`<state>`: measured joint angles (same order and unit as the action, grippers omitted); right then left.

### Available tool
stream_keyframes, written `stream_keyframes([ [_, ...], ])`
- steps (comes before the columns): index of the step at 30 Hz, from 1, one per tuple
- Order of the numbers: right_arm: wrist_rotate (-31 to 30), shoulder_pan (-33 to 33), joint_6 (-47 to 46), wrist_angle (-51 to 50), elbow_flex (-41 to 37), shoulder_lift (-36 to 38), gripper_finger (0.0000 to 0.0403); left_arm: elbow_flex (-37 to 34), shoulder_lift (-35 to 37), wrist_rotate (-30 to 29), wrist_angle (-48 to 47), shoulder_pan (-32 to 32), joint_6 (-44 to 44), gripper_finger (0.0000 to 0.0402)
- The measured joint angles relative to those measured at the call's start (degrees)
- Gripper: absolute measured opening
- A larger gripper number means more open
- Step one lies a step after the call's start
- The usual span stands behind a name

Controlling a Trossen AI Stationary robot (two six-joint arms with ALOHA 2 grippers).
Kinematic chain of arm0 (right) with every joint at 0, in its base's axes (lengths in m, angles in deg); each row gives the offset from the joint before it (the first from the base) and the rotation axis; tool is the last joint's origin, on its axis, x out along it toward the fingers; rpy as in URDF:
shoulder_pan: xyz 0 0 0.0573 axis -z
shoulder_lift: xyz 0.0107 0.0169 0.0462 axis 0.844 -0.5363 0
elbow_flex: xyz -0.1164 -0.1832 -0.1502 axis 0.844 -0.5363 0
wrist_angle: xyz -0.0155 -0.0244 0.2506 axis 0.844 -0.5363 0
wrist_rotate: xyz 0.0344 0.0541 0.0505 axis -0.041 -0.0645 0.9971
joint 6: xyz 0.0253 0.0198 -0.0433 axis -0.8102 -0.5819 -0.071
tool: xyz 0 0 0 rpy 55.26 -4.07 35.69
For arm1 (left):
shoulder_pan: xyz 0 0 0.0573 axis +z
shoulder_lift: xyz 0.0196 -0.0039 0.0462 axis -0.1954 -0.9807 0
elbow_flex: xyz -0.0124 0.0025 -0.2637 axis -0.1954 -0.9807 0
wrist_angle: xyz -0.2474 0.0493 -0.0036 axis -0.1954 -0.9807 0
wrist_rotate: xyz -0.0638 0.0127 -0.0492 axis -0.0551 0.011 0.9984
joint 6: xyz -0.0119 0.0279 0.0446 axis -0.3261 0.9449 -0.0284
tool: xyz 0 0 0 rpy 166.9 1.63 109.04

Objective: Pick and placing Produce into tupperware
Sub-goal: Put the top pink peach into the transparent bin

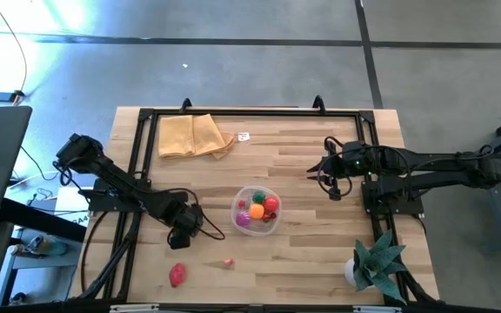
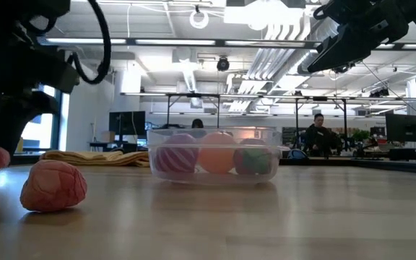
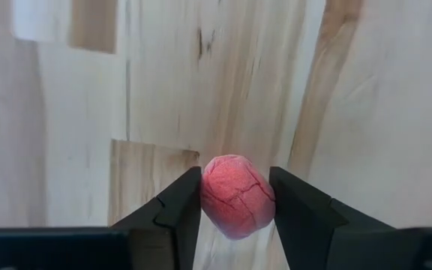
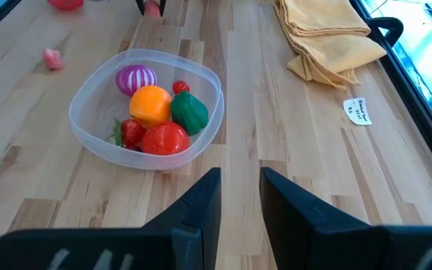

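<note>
- Red, crackle-skinned toy fruit (image 3: 237, 196) sits between our left claw (image 3: 235, 206) fingers, which grip it from both sides.
- We judge it light, slightly squashy; pinch its middle.
- Our right claw (image 4: 238, 196), narrowly parted, holds nothing.

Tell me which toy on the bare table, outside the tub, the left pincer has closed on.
The small pink-red ball between the left pincer fingers. The larger red piece and tiny pink piece lie untouched nearer the table's edge.

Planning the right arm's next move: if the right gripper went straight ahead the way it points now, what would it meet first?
Probably the clear tub holding the toy fruit: the right gripper points at its near rim. Only bare table seems to lie between, though depth is hard to judge.
</note>
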<state>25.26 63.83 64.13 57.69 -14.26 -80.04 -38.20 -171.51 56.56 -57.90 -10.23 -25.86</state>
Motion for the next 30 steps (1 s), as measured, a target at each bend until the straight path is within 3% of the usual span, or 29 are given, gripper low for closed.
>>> stream_keyframes([
  [8,0.0,0.0,0.0,0.0,0.0,0.0,0.0083,2.3,6.6,-5.9,-0.6,0.3,3.4,0.0134],
  [16,0.0,0.0,0.0,0.0,0.0,0.0,0.0083,14.2,5.3,-11.8,-3.8,7.8,19.1,0.0134],
  [24,0.0,0.0,0.0,0.0,0.0,0.0,0.0083,26.9,-5.4,-7.3,-5.1,19.1,37.1,0.0134],
  [30,0.0,0.0,0.0,0.0,0.0,0.0,0.0083,36.3,-15.5,-4.6,-7.0,21.9,46.3,0.0134],
])
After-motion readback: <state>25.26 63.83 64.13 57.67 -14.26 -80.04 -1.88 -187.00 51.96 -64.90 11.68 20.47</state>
